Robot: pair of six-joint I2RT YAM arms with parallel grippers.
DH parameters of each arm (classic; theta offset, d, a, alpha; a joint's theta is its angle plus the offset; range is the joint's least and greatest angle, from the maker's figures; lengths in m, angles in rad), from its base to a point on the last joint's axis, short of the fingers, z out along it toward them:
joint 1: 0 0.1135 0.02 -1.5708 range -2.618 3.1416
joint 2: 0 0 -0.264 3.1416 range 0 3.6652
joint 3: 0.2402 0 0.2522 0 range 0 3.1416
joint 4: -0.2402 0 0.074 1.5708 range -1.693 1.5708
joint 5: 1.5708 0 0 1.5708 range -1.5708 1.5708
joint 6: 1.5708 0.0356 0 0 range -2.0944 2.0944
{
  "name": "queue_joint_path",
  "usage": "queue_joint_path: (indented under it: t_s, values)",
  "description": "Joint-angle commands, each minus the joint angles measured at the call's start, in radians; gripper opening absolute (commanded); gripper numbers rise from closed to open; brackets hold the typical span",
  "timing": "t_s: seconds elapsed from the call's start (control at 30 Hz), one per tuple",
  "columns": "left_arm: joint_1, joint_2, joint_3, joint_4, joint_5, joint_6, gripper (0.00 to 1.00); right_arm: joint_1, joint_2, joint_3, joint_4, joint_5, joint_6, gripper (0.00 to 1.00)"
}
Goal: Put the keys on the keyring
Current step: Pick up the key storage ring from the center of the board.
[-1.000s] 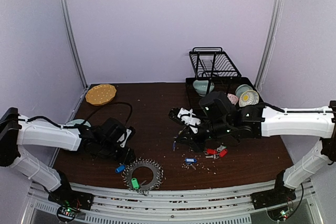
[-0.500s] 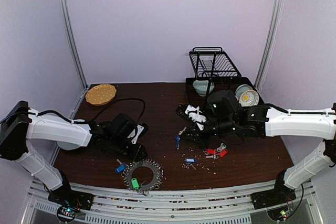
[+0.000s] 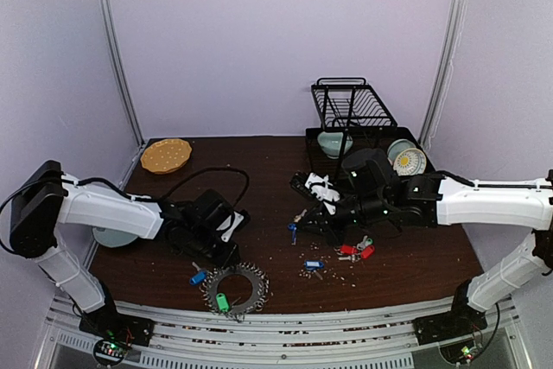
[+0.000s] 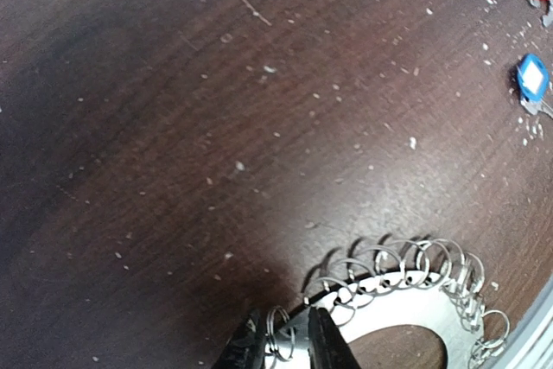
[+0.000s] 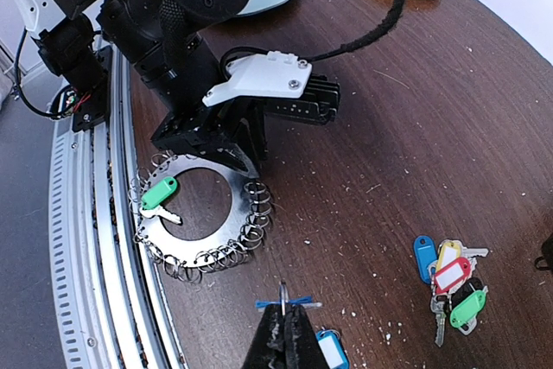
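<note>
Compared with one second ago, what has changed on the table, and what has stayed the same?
The left gripper has moved right, to the far edge of the keyring; its fingers now straddle one ring. The right gripper, holding a blue-tagged key, shifted slightly right. The keyring, the green-tagged key lying on it and the key bunch stayed in place.

left gripper point(image 3: 223, 257) is down at the far edge of the keyring point(image 3: 236, 287). green-tagged key point(image 3: 222, 302) lies on the ring, blue-tagged key point(image 3: 198, 278) just left of it. right gripper point(image 3: 295, 224) hangs mid-table with a small blue key point(image 3: 292, 233) at its tip, red and green keys point(image 3: 355, 251) nearby.
</note>
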Motion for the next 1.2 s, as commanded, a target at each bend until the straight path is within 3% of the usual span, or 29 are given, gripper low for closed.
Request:
queue_joint_path:
  t_s: [0.0,0.23,0.4,0.5,0.6,0.77,0.97,1.17]
  values:
    - [-0.011,-0.014,0.012,0.003,0.033,0.029,0.19,-0.008,-0.020,-0.003,0.002,-0.010,0.003,0.00]
    - [-0.013,0.003,0.007,-0.031,-0.006,0.045,0.19,-0.010,-0.027,0.002,-0.003,-0.019,0.000,0.00]
    - [-0.016,0.000,0.014,-0.032,-0.005,0.067,0.00,-0.009,-0.032,0.002,-0.002,-0.015,0.001,0.00]
    - [-0.024,-0.025,0.021,-0.031,-0.007,0.091,0.00,-0.016,-0.033,0.005,-0.016,-0.006,0.001,0.00]
    - [-0.040,-0.117,0.030,0.002,-0.067,0.134,0.00,-0.036,-0.043,-0.004,-0.009,-0.039,0.015,0.00]
    - [-0.101,-0.398,-0.049,0.214,-0.147,0.313,0.00,-0.044,-0.052,-0.028,0.002,-0.091,0.020,0.00]
    - [-0.161,-0.635,-0.140,0.399,-0.062,0.481,0.00,-0.054,-0.025,-0.040,-0.078,-0.145,0.057,0.00]
    - [-0.162,-0.682,-0.088,0.423,0.016,0.560,0.00,-0.060,0.061,-0.120,-0.026,-0.268,0.214,0.00]
